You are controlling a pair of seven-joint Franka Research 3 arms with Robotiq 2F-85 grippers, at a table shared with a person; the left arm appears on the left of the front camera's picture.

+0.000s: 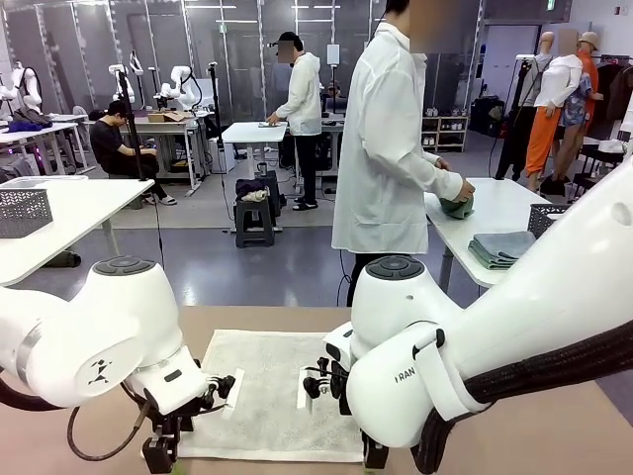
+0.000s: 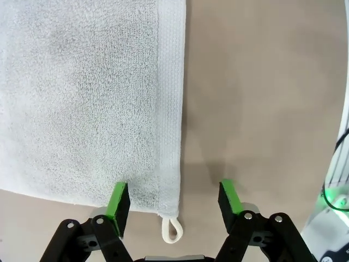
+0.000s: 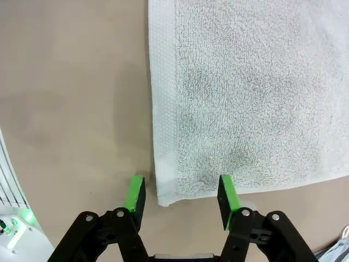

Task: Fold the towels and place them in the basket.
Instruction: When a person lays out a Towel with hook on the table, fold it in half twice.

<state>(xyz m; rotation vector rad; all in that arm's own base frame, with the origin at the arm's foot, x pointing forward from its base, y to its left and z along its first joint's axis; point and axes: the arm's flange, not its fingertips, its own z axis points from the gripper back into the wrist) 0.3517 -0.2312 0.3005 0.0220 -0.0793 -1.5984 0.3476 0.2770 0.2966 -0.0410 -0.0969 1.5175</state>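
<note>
A cream-white towel (image 1: 272, 391) lies flat on the brown table between my two arms. My left gripper (image 1: 163, 450) hangs low over its near left corner. In the left wrist view that gripper (image 2: 174, 201) is open, and its green pads (image 2: 119, 202) straddle the towel's (image 2: 87, 98) corner and small loop (image 2: 172, 229). My right gripper (image 3: 181, 195) is open too, its pads (image 3: 226, 195) on either side of the towel's (image 3: 251, 93) near right corner. The right arm's body covers that corner in the front view. Baskets are in view on the white tables to the left and right.
Bare brown tabletop (image 1: 554, 426) surrounds the towel. A person in a white coat (image 1: 381, 148) stands at a neighbouring white table (image 1: 499, 203) with folded towels (image 1: 499, 247) and a dark lattice basket (image 1: 547, 216). Another basket (image 1: 22, 211) sits on the far left table.
</note>
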